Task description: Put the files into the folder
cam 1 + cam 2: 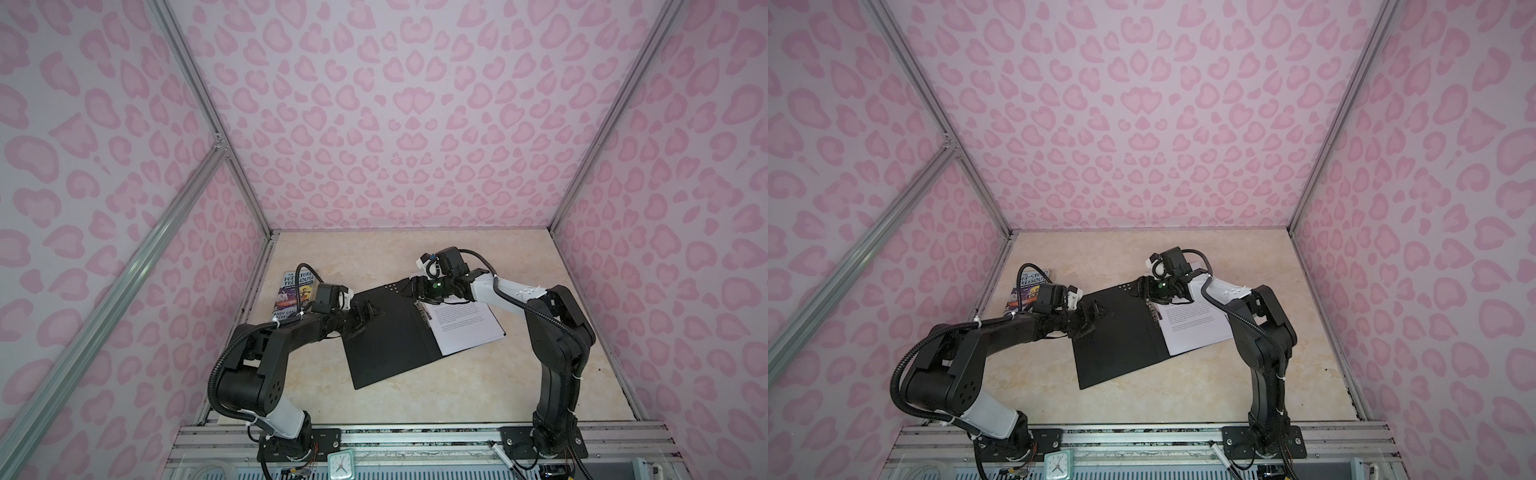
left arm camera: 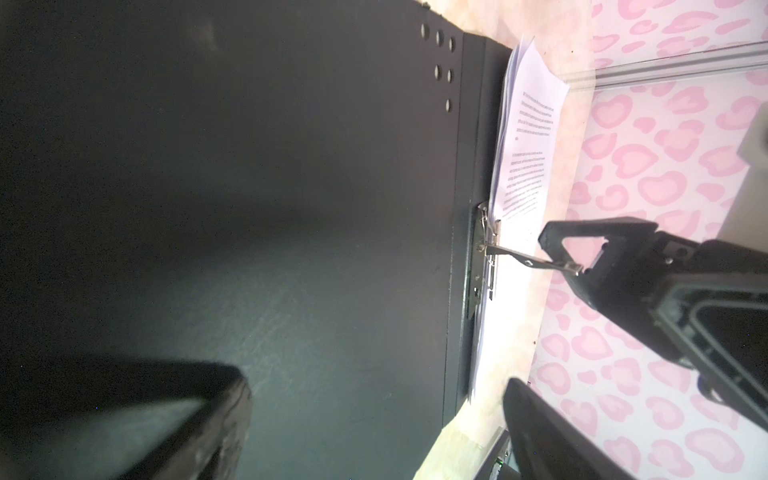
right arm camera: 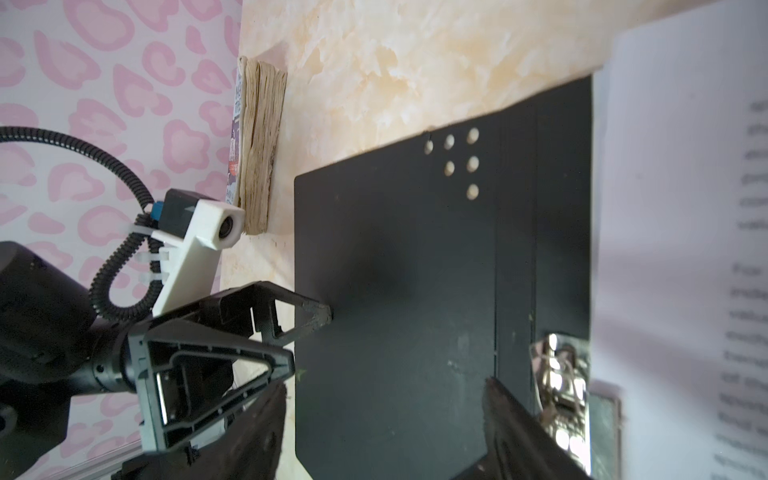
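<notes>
While left end effector (image 3: pixel 309 337) gapes at folder (image 3: pixel 395 257), right end effector (image 3: pixel 382 385) open beside clip (image 3: pixel 559 370).

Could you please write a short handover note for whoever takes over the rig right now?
Left gripper: open, tips at the outer edge of the left cover of the folder.
Right gripper: open, one finger against the raised lever of the metal clip.
Folder open on the table; files stacked on its right half.
Done: files laid inside. Left: probably press the clip down, close the cover.
</notes>
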{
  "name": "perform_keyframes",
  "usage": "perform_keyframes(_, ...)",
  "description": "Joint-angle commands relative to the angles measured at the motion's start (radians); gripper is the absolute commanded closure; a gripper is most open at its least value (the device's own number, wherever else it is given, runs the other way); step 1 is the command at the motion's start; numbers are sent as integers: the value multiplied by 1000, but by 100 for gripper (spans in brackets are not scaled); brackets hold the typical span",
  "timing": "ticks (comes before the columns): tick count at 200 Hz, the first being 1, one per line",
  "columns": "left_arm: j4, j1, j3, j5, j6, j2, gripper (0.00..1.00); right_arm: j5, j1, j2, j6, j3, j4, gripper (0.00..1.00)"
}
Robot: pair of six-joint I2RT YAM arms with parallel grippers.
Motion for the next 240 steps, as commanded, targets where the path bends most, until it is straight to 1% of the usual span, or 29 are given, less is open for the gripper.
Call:
perform_keyframes(1,-113,3,-8,-82,-3,8,4,-14,2,-52,18,-64,36,26)
perform_keyframes(31,-112,3,-5,-76,-7,6,4,22,2,-132,-4,-103,-16,26)
perform_keyframes(50,-109,4,-5,-73,-9,1,4,45,-11,-165,18,-113,-28,25)
perform_keyframes(62,-107,4,-4,-71,-11,-1,4,58,-16,-185,37,-104,-30,25)
perform_keyframes(84,-101,4,-7,-70,-20,-7,4,125,-13,-223,42,-61,-70,25)
perform_keyframes(95,-99,4,-10,-71,-22,-13,4,154,-12,-243,66,-50,-76,24)
perform_keyframes(109,-98,4,-13,-77,-27,-23,4,199,-13,-273,124,-51,-83,24)
perform_keyframes(117,-97,4,-16,-78,-32,-28,4,231,-14,-295,168,-60,-85,22)
perform_keyframes(124,-95,4,-19,-82,-35,-30,4,270,-10,-316,217,-77,-87,16)
perform_keyframes(129,-94,4,-21,-83,-38,-32,4,311,-6,-333,258,-91,-95,11)
perform_keyframes(132,-92,4,-22,-85,-39,-32,4,337,-5,-343,285,-104,-103,4)
perform_keyframes(135,-92,4,-24,-86,-41,-34,4,360,-4,-357,312,-118,-103,2)
perform_keyframes(157,-82,4,-40,-99,-51,-52,4,424,10,-432,466,-239,-8,2)
perform_keyframes(179,-83,4,-53,-114,-47,-69,4,453,50,-446,549,-288,44,2)
perform_keyframes(183,-84,4,-55,-116,-46,-71,3,453,57,-440,566,-289,42,4)
perform_keyframes(195,-80,4,-62,-119,-44,-72,3,467,73,-422,646,-310,52,15)
perform_keyframes(204,-73,4,-66,-118,-45,-70,3,475,83,-409,730,-338,83,30)
perform_keyframes(208,-71,4,-67,-116,-46,-70,3,479,91,-403,757,-349,101,41)
perform_keyframes(212,-68,4,-69,-116,-47,-70,3,480,95,-395,781,-355,117,48)
perform_keyframes(217,-67,4,-72,-116,-47,-69,3,483,101,-385,799,-352,120,55)
perform_keyframes(222,-65,4,-72,-117,-48,-71,3,487,106,-371,814,-341,111,59)
perform_keyframes(240,-62,4,-80,-117,-47,-76,3,487,117,-324,847,-294,83,66)
